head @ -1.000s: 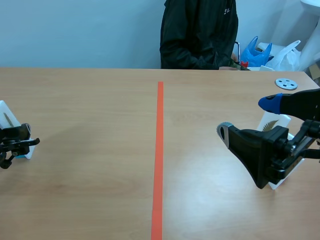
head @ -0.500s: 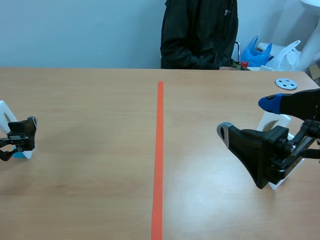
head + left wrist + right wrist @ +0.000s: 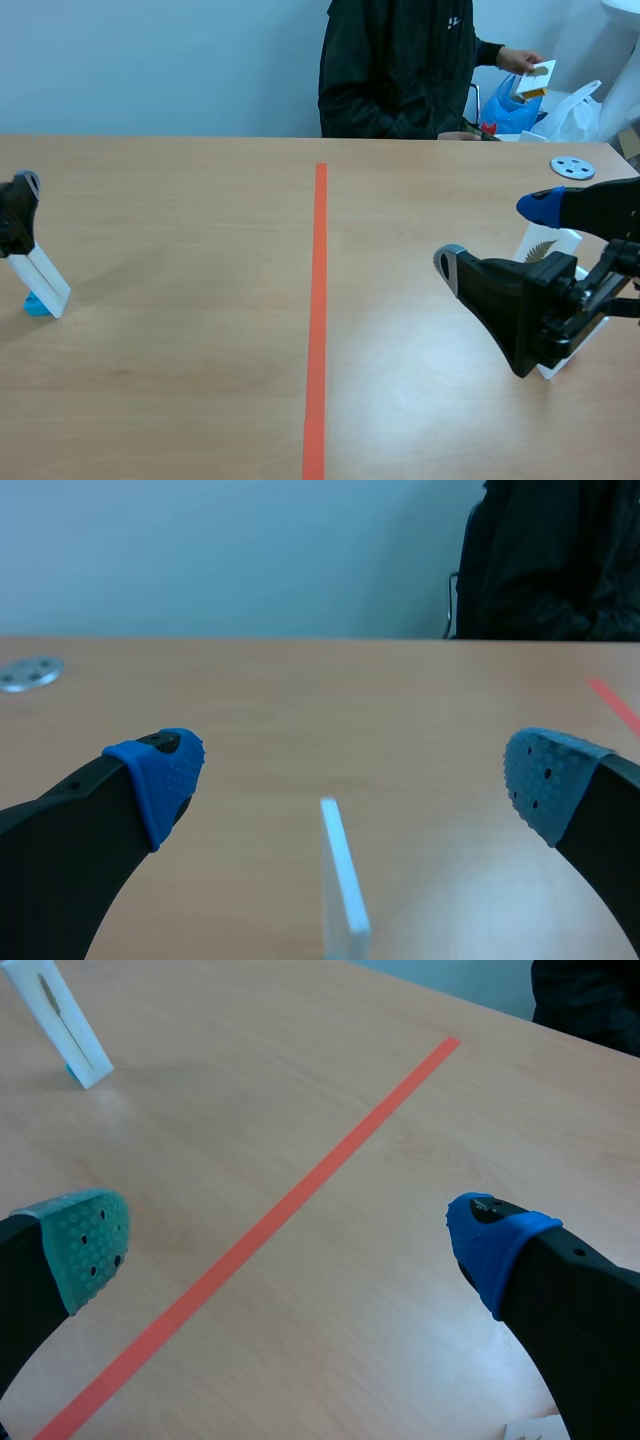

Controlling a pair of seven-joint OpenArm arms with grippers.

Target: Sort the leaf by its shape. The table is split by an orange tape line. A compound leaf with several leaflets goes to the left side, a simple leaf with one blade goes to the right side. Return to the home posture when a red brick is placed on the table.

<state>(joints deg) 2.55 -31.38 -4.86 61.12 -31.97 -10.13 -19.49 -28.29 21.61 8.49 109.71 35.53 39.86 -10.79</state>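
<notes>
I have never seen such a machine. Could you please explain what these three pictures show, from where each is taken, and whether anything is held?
This is a robot with two black arms at a wooden table. The wide picture looks from between the arms; the other two come from a camera on each wrist. The left gripper and the right gripper are both open and hold nothing. An orange tape line splits the table. A white card with a leaf picture stands on its left side, a second card behind the right gripper. Across the table a person holds up a third card.
</notes>
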